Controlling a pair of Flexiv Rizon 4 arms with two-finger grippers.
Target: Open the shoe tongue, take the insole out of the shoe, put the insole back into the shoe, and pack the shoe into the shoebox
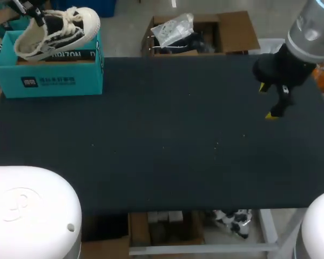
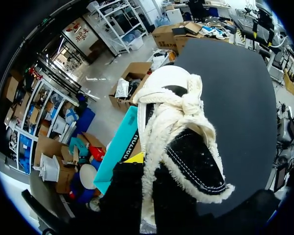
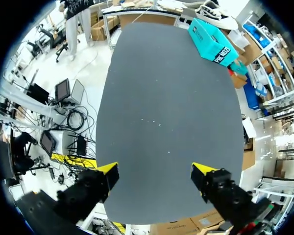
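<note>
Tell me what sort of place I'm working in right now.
Most likely a robot lab workbench set for a packing trial: a black table, a teal shoebox at its far left corner with a shoe over it, and my right gripper open over the table.

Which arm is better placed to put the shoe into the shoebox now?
Left. The left gripper grips the shoe just over the teal shoebox. The right gripper is open and empty, far across the table from it.
</note>
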